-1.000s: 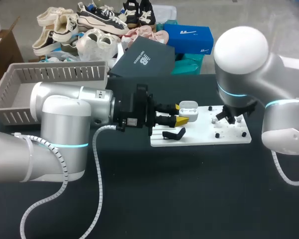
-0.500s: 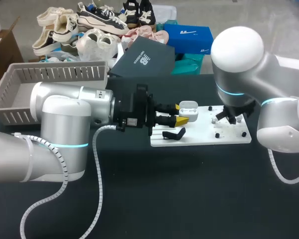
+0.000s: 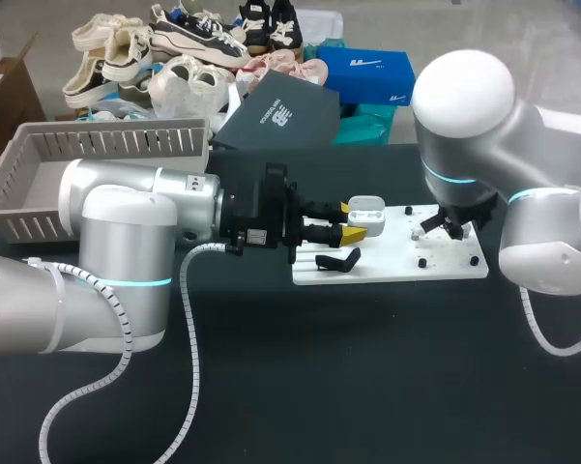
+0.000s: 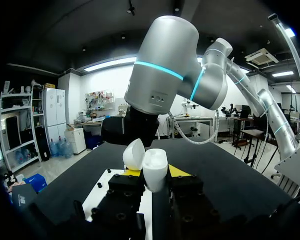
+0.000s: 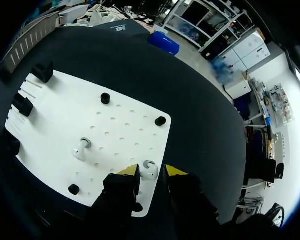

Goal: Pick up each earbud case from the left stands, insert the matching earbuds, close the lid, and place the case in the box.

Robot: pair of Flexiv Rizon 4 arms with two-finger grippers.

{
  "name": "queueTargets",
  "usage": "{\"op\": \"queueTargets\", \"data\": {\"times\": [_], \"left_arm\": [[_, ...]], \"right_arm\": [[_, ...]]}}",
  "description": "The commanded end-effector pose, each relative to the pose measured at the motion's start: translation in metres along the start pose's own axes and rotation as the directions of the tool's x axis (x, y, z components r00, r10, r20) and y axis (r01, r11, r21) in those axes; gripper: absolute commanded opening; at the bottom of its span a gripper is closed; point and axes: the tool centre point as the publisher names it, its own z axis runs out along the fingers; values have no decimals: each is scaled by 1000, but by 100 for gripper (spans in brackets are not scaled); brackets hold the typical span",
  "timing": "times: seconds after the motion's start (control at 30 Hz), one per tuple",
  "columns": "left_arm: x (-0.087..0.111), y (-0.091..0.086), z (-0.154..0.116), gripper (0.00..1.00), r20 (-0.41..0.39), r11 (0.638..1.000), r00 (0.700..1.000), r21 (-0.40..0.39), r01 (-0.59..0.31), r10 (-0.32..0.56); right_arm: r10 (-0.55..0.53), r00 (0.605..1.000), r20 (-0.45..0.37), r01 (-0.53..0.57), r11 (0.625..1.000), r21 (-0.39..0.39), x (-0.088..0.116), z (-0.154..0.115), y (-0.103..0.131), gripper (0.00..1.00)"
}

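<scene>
My left claw (image 4: 155,173) is closed on the earbud case (image 4: 155,169), one yellow tip on each side of its lower body. It holds the case upright over the end of the white board (image 5: 125,115) nearest my left arm. The case is a small, smooth, glossy white shell with rounded corners, its lid (image 4: 135,153) swung open and tilted back. I judge it light and stiff but slippery, so the hold belongs low on the sides of the body. It should never be on the lid, whose hinge looks like the weak part. My right claw (image 5: 150,173) is parted, its tips straddling an earbud (image 5: 149,171) that sits near the board's edge, and I see no contact on both sides. That bud is tiny, glossy and rounded, likely to squirt out of a hard pinch, so a gentle grip across its head seems best. A second earbud (image 5: 80,150) stands further along the board
</scene>
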Motion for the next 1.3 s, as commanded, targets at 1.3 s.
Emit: {"op": "queueTargets", "data": {"times": [1.3], "left_arm": [[1,0,0,0,2,1000,1000,-3,-1,1]], "right_arm": [[-70,937,341,128,980,-149,26,-225,3,0]]}}
